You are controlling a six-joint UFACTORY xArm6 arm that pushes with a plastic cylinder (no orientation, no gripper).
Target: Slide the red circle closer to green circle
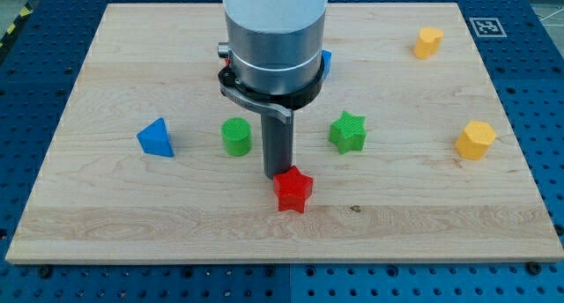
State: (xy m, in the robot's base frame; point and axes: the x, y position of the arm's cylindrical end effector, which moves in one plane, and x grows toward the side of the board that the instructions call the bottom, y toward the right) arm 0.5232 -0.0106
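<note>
Sitting leftmost, a blue triangle [156, 137] has open board around it. Right of it the green circle [236, 136], then my tip [278, 173], holding nothing, touching a red star [293, 190]. Only a sliver of the red circle shows, behind my arm. Rightward: green star [348, 132], yellow blocks [475, 140]; a blue block [326, 58] is mostly hidden.

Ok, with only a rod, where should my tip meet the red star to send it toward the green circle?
Probably its lower-right side, pushing up-left, since the green circle lies up and left of the red star. My tip sits at the star's top-left edge, the wrong side.
</note>
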